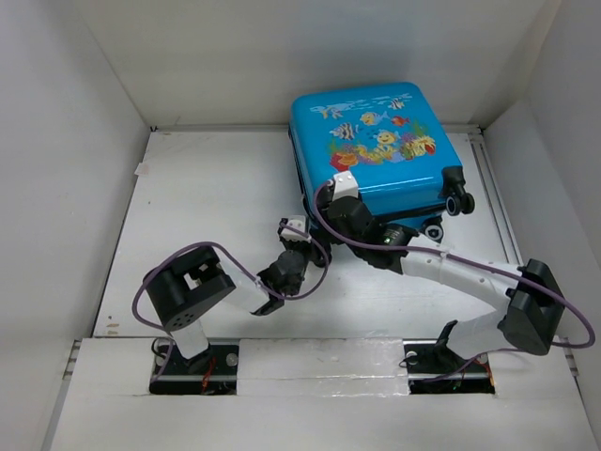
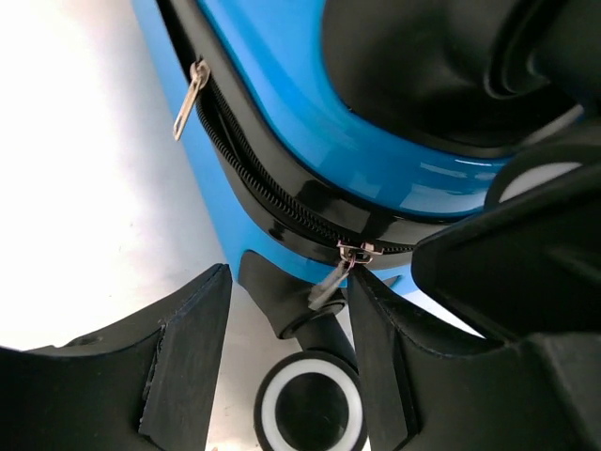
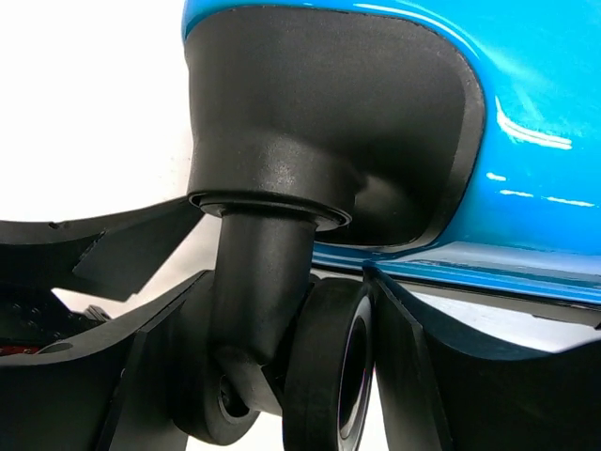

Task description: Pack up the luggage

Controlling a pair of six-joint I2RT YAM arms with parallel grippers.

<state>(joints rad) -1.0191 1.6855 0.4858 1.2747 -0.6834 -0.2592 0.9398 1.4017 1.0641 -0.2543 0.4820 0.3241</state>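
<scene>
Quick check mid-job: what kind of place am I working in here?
Probably a lab test cell, not a home: bare white walls box in a white table, with the left arm and right arm bolted at its near edge and the luggage on it.

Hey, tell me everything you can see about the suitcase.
The suitcase is a glossy bright-blue hard shell, lying at the far right of the table, cartoon fish print facing up. Black caster wheels sit at its near-right end. A black zipper with two metal pulls rings the seam; the shell looks closed. The right gripper is closed around one caster; the open left gripper hovers by a pull without touching.
</scene>
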